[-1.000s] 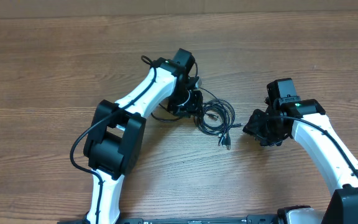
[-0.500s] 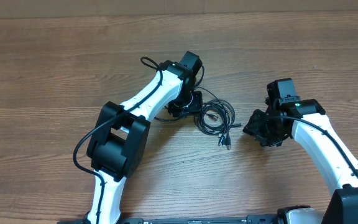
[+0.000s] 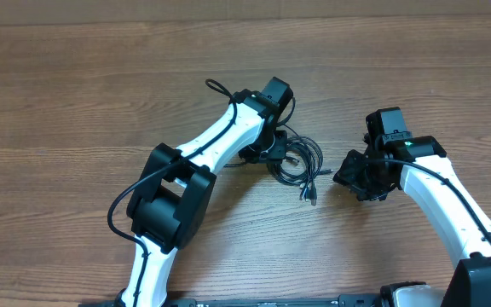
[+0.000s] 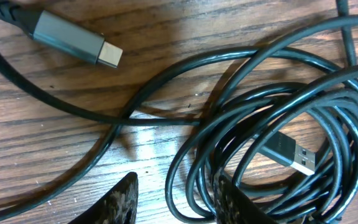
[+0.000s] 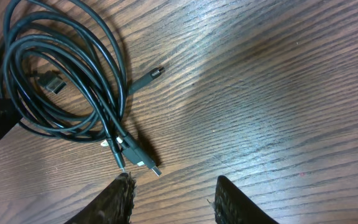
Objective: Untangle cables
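Wanting only one outer strand of the cables (image 3: 300, 160) coiled on the table (image 3: 75, 102), I should centre the left gripper (image 4: 174, 200), part-open and empty over the loops, on that strand before closing, while the right gripper (image 5: 173, 198) sits part-open and empty nearby.

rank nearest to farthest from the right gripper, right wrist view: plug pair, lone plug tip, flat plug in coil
1. plug pair, beside the right gripper
2. lone plug tip, higher up
3. flat plug, upper left inside the coil

A robotics lab bench, it seems — white left arm (image 3: 220, 136) and right arm (image 3: 454, 200) at a wood-grain table (image 3: 58, 102).
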Available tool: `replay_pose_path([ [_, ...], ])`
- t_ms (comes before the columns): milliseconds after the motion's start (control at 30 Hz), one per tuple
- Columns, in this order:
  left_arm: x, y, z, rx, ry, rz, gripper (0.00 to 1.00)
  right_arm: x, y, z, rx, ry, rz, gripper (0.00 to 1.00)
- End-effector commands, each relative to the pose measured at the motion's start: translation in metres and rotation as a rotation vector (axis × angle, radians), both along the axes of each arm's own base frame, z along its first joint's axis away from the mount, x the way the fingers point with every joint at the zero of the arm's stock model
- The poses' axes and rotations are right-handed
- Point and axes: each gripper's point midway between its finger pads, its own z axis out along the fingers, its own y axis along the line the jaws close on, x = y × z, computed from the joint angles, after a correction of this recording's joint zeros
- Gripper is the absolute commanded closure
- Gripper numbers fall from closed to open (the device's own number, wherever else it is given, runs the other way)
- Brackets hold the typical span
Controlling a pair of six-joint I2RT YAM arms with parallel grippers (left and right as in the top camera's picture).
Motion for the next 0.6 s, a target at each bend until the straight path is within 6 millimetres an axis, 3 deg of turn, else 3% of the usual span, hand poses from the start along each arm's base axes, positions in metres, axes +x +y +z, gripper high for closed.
replay_pose_path([
  [0,0.001,0.003,-0.005,0.037,-0.014,0.007,0.61,0.003,-0.002,0.002,-0.004,-0.01,-0.013,0.59],
  [367,-0.008,0.003,-0.029,0.061,0.041,0.001,0.62,0.003,-0.002,0.002,-0.005,-0.01,-0.013,0.6],
  [567,-0.007,0.008,-0.023,0.071,0.036,-0.006,0.92,0.003,-0.002,0.002,-0.004,-0.011,-0.013,0.6],
])
